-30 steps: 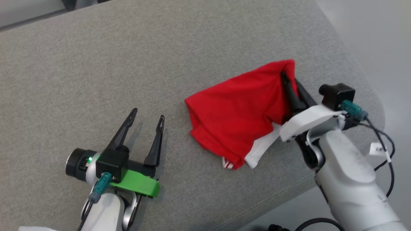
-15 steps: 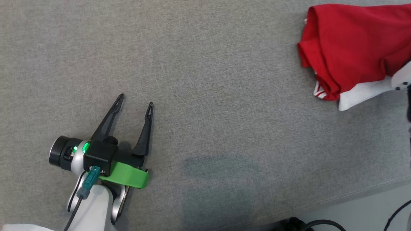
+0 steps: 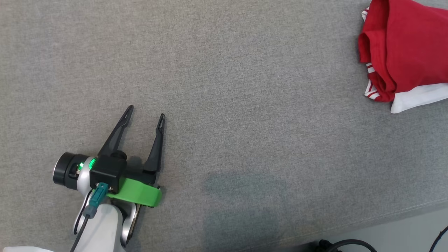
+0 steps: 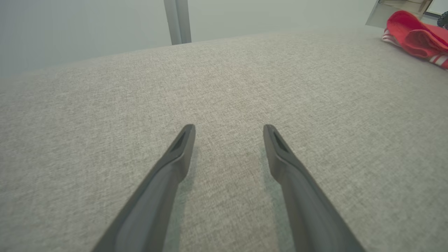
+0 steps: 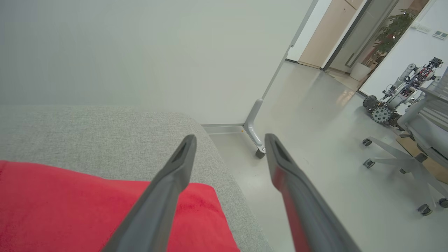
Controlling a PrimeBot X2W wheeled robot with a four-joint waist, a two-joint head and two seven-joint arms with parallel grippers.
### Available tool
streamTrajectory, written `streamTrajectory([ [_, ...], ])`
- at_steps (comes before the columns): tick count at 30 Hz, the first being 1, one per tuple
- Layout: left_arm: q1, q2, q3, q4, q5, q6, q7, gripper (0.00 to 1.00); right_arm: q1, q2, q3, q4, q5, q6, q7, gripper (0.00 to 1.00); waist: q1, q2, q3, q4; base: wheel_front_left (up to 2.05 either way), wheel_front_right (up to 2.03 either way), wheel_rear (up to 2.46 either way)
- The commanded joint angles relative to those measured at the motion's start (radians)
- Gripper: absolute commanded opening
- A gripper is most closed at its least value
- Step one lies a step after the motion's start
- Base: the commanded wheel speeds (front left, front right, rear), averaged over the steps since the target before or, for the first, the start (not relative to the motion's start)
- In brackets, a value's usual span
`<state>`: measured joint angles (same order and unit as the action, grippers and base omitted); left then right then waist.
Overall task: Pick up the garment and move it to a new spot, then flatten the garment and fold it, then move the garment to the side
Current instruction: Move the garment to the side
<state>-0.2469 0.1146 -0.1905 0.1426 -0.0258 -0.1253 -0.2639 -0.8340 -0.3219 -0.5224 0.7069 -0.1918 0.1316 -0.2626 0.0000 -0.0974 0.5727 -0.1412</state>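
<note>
The left claw (image 3: 146,111) is being held released, its 2 dark tapered fingers spread and nothing between them, low over the table (image 3: 245,87). Around this claw, wide open room is being offered: bare grey covering ahead of it, to its left and to its right. Behind it and to its right, the table's front edge, marked by a stitched seam, is being met by a pale floor (image 3: 413,227) where a black cable (image 3: 336,243) is lying.

The garment (image 3: 406,45) is being seen well apart from the left claw, far to its right and ahead of it. It is being shown as a bunched, folded heap of soft red cloth with a white layer under it and red-and-white striped trim at its near edge. From the left wrist, the left claw (image 4: 228,127) is being shown open above coarse woven cloth, with the garment (image 4: 413,35) far off to its right.

The right claw (image 5: 230,137) is also being held released, gripping nothing. The garment (image 5: 70,206) is lying below it and to its left, beside the table's (image 5: 105,140) rounded corner, while its right finger is being held out over smooth floor. Ahead of it, a partition's wheeled foot (image 5: 257,140) and, to the right, a swivel chair (image 5: 413,154) are standing.
</note>
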Motion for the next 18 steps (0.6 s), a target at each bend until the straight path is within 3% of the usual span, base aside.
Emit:
streamTrajectory([
  [1, 0.015, 0.0, 0.009, 0.006, -0.006, 0.006, 0.0, 1.0, 0.003, 0.009, 0.01, -0.015, 0.004, -0.002, -0.002, 1.0, 0.0, -0.0001, -0.013, 0.004, 0.0, 0.0, 0.0],
  [18, 0.079, -0.058, 0.086, 0.06, -0.068, 0.041, 0.0, 1.0, 0.295, 0.097, 0.451, -0.238, 0.275, -0.002, -0.002, 1.0, 0.0, -0.0001, -0.225, 0.066, 0.0, 0.0, 0.0],
])
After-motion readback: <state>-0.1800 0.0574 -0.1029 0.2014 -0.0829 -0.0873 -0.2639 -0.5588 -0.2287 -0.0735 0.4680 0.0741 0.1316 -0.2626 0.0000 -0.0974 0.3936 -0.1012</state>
